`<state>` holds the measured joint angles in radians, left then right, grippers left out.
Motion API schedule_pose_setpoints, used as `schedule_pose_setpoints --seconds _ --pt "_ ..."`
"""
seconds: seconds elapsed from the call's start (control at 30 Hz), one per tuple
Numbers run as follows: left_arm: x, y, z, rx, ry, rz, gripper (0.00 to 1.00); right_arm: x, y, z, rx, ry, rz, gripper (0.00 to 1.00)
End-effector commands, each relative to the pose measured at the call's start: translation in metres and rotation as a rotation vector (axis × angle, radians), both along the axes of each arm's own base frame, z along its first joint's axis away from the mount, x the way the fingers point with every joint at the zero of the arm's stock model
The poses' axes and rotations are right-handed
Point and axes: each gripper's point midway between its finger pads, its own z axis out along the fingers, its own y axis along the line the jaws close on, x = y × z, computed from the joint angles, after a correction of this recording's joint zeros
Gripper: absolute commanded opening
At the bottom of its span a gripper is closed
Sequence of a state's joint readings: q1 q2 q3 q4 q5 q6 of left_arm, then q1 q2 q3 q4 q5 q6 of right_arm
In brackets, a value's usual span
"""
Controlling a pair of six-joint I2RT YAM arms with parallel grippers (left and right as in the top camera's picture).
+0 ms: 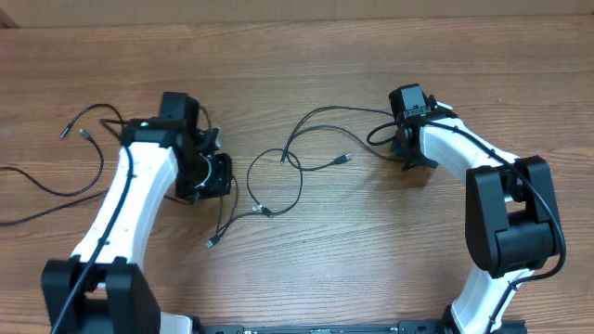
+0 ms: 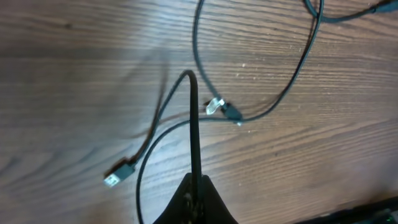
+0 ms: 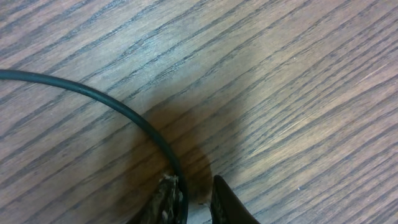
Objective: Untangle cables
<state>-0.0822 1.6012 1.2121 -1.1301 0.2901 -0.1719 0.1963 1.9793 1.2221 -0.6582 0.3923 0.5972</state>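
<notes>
Overhead: thin black cables (image 1: 265,211) with silver plug tips lie tangled on the brown wood-grain table (image 1: 306,56), between both arms but nearer the left claw (image 1: 215,174); one strand runs rightward to the right claw (image 1: 408,153). Left wrist: the left claw (image 2: 196,196) is pinched shut on a strand (image 2: 193,124) rising straight ahead. Right wrist: the right claw (image 3: 193,199) stands narrow, loosely astride a cable (image 3: 93,93) that curves off leftward across bare wood.

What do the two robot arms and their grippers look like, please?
Both the left arm and the right arm have white curved links, bulky black joint housings and a thick black wire along them. The left gripper and right gripper have dark, narrow, tapered fingers.
</notes>
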Motion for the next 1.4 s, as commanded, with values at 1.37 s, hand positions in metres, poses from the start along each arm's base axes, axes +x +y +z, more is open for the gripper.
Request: schedule_pose_setpoints --seconds 1.37 --pt "-0.004 -0.063 -0.096 0.249 0.166 0.116 0.24 -0.019 0.007 -0.025 0.064 0.081 0.011 0.22"
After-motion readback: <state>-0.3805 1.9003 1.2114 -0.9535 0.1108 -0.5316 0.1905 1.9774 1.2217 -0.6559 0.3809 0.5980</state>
